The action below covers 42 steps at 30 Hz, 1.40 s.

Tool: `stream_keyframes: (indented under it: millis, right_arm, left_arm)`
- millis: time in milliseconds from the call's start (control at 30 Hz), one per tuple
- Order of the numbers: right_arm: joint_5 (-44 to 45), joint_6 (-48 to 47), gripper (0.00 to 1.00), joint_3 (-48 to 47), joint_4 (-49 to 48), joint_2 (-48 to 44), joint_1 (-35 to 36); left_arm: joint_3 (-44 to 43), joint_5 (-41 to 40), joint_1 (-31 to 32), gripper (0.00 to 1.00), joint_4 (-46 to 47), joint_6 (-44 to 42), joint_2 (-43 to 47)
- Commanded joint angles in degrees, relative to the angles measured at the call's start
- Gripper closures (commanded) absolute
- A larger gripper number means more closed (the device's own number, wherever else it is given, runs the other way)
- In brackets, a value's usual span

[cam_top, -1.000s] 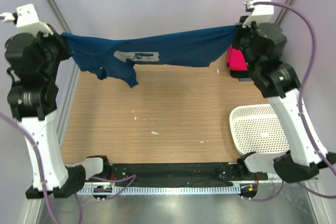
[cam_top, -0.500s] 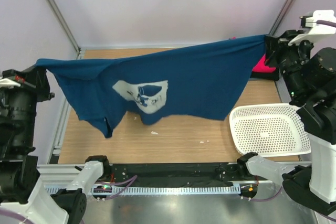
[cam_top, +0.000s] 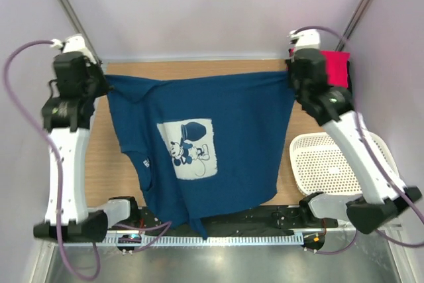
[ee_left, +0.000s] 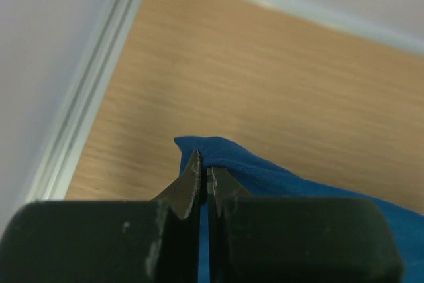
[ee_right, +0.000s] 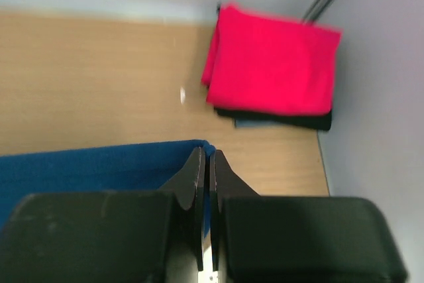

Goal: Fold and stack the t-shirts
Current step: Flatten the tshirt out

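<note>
L gripper [ee_left: 204, 171]: jaws pinched tight on one top corner of the navy tee [ee_left: 285, 180], w/ cloth bunched at the tips. L wrist cam shows only that fold of blue, bare table [ee_left: 278, 64] beyond it and the metal edge rail [ee_left: 86, 97] at left.

R gripper [ee_right: 206, 157]: jaws likewise clamped on the tee's other top corner. The blue edge runs off left of the fingers.

Top cam gives what the wrist cams can't:
- The tee is stretched btw both grippers along the far side of the table.
- Its body spreads toward the near edge, front up, w/ the pale square print [cam_top: 189, 149] of a cartoon mouse near the middle.
- Its bottom hem drapes past the near table edge, over the black bar [cam_top: 265, 217] btw the arm bases.

R wrist cam alone shows the stack well. The pink tee [ee_right: 271, 64] is folded and sits on a folded black tee [ee_right: 291, 120] in the far R corner by the wall, apart from the navy tee. In top cam the R arm hides part of it; only pink and a black strip show.

The white basket [cam_top: 311, 164] shows well only from top. It's on the table's R side just beside the navy tee's edge, and the R arm crosses above it.
</note>
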<state>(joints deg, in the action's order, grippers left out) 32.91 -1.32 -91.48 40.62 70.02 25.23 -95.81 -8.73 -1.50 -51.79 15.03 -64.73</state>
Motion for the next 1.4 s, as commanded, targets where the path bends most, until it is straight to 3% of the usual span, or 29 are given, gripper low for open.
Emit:
stream_keyframes:
  millis: [0, 167, 400, 733, 833, 933, 1033, 1067, 1100, 1233, 1300, 1367]
  right_arm:
    - [1.3, 0.9, 0.99, 8.8, -9.6, 3.8, -2.2]
    - [-5.1, 4.4, 0.99, 18.2, -22.5, 12.9, -7.5]
    - [-6.6, 1.5, 0.99, 13.9, -30.9, 30.1, -10.7]
    - [-7.1, -0.2, 0.99, 5.9, -33.4, 42.9, -11.8]
    - [-7.1, -0.2, 0.99, 5.0, -33.2, 44.8, -12.0]
    - [-6.7, -0.5, 0.99, 3.4, -32.7, 46.4, -12.3]
    - [-6.2, -0.7, 0.99, -0.8, -30.1, 49.2, -13.3]
    - [-6.3, -1.0, 0.99, -2.0, -29.3, 50.7, -13.5]
    - [-6.4, -1.3, 0.99, -4.2, -27.8, 51.4, -13.6]
    - [-6.8, -2.1, 0.99, -9.9, -23.8, 55.3, -13.9]
    - [-7.4, -1.9, 0.99, -13.2, -21.2, 56.8, -13.9]
    - [-7.2, -0.9, 0.89, -16.0, -18.5, 59.1, -14.0]
  left_arm:
    - [6.9, -4.0, -0.2, 1.0, 9.9, 0.8, -4.0]
    - [13.9, -3.5, -0.2, 1.0, 18.9, 2.5, -15.1]
    - [11.7, -2.8, -0.2, 1.0, 24.6, 3.2, -30.3]
    - [3.4, 0.3, -0.1, 0.98, 24.9, 2.3, -42.0]
    - [0.6, 0.8, -0.1, 0.89, 24.6, 1.7, -44.3]
    - [-2.8, 0.7, -0.2, 0.72, 24.4, 1.8, -46.3]
    - [-8.1, 1.5, -0.2, 0.39, 22.0, 2.3, -49.8]
    - [-9.7, 1.6, -0.2, 0.23, 20.6, 2.8, -51.3]
    - [-11.3, 1.9, 0.0, 0.15, 19.3, 3.3, -51.9]
    - [-10.6, 4.5, 0.4, 0.08, 13.8, 8.3, -49.8]
    - [-2.7, 4.6, 0.9, 0.07, 14.2, 11.2, -44.3]
    - [3.5, 2.8, 4.0, 0.07, 15.1, 12.7, -40.0]
